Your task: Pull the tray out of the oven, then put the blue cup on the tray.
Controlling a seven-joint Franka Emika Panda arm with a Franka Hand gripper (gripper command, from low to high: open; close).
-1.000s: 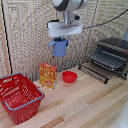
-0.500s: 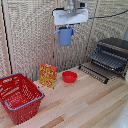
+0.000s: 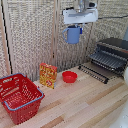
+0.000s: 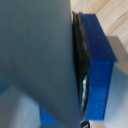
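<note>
- Pale wooden planks form the table top [image 3: 95, 102], and woven wicker screens [image 3: 30, 35] close off the back of the scene.
- On the table, at the exterior view's left, sits a red plastic basket [image 3: 19, 96]; beside it stands an orange-and-yellow box [image 3: 48, 75], then a small red bowl [image 3: 69, 76].
- At the exterior view's right stands the oven [image 3: 112, 54], door [image 3: 94, 71] folded down, with the tray [image 3: 107, 61] of wire bars drawn partway out over the opening.
- The arm hangs high above the table, its white gripper [image 3: 75, 26] pointing down, well above the red bowl.
- Its fingers pinch the blue cup [image 3: 73, 34], which hangs upright with its handle toward the exterior view's left; the wrist view shows only blurred grey and blue [image 4: 97, 70] close up.
- Compared with half a second ago, the cup is higher and nearer the oven side; the items on the table have not moved.
</note>
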